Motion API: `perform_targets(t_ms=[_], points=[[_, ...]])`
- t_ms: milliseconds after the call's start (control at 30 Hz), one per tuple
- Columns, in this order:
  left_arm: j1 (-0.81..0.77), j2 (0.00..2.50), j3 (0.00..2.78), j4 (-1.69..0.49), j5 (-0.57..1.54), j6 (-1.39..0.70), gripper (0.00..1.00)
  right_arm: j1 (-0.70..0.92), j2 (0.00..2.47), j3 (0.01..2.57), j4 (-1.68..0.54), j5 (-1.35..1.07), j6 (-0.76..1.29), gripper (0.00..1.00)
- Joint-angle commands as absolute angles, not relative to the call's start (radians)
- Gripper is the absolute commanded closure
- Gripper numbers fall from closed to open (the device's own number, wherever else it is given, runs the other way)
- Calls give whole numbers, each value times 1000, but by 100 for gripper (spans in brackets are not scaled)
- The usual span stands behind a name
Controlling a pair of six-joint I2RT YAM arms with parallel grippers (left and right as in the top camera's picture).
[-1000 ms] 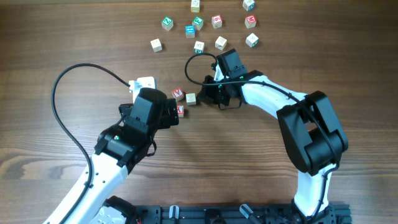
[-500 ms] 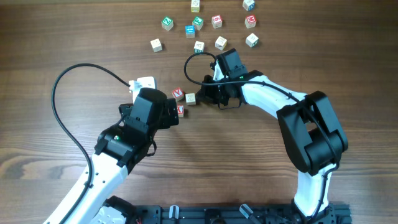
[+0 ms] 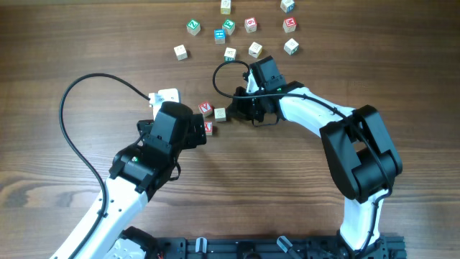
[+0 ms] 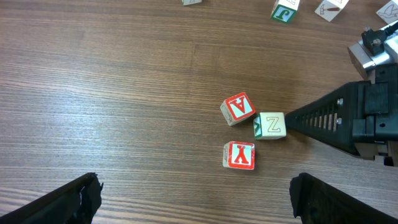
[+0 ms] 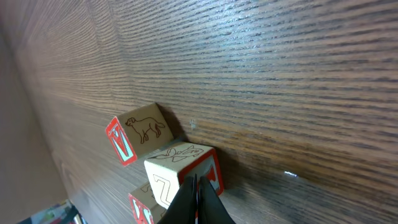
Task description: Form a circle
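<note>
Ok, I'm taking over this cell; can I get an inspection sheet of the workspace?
Surface: wooden table.
Job's things: A cube, Z cube, Y cube, tightly grouped.
Clutter: loose cubes at far side.
End effectors: left end effector open beside group; right end effector shut, tip at Z cube.
Cables: black cable loops beside left arm.
Surroundings: black rail at near edge.
</note>
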State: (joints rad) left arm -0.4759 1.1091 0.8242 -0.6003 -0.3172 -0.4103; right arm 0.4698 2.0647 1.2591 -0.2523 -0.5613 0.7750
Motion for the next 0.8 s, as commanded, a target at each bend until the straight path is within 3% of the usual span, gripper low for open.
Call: perform_targets(t_ms=[0, 767], points=[[-473, 1113, 833, -599, -334, -427, 0, 468, 2085, 1252, -243, -601, 789, 95], [-473, 1113, 833, -599, -334, -427, 0, 468, 2085, 1252, -224, -604, 788, 96]])
